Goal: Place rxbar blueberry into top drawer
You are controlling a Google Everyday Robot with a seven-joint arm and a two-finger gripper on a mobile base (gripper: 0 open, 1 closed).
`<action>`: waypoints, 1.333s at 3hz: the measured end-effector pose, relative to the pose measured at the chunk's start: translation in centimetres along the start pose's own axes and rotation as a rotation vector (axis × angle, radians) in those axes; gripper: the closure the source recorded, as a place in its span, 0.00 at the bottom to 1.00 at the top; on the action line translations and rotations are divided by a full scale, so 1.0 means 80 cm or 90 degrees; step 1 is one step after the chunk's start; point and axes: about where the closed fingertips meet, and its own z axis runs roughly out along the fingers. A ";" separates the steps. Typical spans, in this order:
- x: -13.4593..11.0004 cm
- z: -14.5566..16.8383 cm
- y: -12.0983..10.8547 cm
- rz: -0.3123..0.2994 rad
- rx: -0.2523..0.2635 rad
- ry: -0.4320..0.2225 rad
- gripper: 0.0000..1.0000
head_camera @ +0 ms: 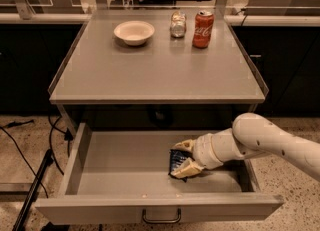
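The top drawer (115, 170) is pulled open below the grey table, with a dark pull handle (161, 218) on its front panel. My gripper (183, 157) reaches in from the right, low inside the drawer's right half. Its pale fingers (187, 169) are shut on the rxbar blueberry (176, 162), a dark navy bar with small white marks. The bar sits at or just above the drawer floor; I cannot tell if it touches.
On the table top (160, 70) stand a white bowl (134, 31), a small silver can (177, 25) and a red soda can (203, 21). Black cables (30, 150) lie on the floor at the left. My white arm (270, 140) crosses the drawer's right wall.
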 end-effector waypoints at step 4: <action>0.000 0.000 0.000 -0.001 0.000 0.000 0.04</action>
